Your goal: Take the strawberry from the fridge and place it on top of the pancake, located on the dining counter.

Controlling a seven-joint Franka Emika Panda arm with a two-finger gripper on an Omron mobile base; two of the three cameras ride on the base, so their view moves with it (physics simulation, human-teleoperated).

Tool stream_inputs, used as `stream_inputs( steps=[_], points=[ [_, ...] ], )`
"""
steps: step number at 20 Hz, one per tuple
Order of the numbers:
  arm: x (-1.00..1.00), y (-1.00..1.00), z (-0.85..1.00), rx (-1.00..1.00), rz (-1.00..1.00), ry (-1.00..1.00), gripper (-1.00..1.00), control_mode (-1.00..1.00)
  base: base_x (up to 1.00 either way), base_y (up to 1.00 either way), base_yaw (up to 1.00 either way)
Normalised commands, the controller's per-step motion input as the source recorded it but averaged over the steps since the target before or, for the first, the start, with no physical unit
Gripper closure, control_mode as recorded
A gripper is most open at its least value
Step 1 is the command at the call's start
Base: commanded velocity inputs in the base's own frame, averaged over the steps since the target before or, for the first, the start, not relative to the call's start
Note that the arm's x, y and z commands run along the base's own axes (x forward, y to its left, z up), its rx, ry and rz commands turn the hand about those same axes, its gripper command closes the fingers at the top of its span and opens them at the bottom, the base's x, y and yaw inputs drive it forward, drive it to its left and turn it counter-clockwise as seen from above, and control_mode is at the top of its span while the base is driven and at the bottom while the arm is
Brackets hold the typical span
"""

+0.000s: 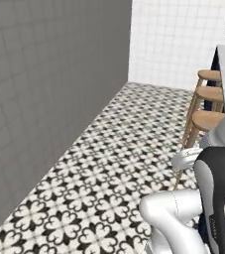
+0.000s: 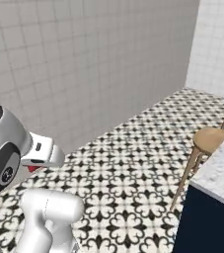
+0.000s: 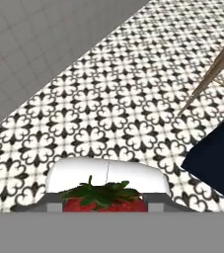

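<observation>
Pincer closed on the strawberry, red berry with green leafy cap pinched between the two tips at the bottom of the hand view. Fruit carried in the air above the patterned black-and-white floor, well apart from the desk. In the right base view, a sliver of red visible beneath the white hand, low at left. Dining counter seen at the right edge of the right base view: marble top over navy base, round wooden stools lined up just beside it. Same desk at the far right of the left base view, three stools in a row before it. Navy corner of the base also in the hand view at right, slanted stool legs above it. Grey tiled wall along the left, white tiled wall beyond.
</observation>
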Motion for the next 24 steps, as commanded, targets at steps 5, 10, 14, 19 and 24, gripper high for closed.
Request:
stream_inputs(
  steps=[5, 10, 14, 19, 24],
  points=[
    [0.0, 0.0, 0.0, 0.0, 0.0, 0.0, 1.0, 1.0, 0.82, 0.56, -0.75],
    [0.0, 0.0, 0.0, 0.0, 0.0, 0.0, 1.0, 1.0, 0.78, 0.55, -0.76],
    [0.0, 0.0, 0.0, 0.0, 0.0, 0.0, 1.0, 1.0, 0.74, 0.52, -0.77],
    [0.0, 0.0, 0.0, 0.0, 0.0, 0.0, 1.0, 1.0, 0.73, 0.53, -0.77],
    [0.0, 0.0, 0.0, 0.0, 0.0, 0.0, 1.0, 1.0, 0.79, 0.66, -0.7]
  ],
)
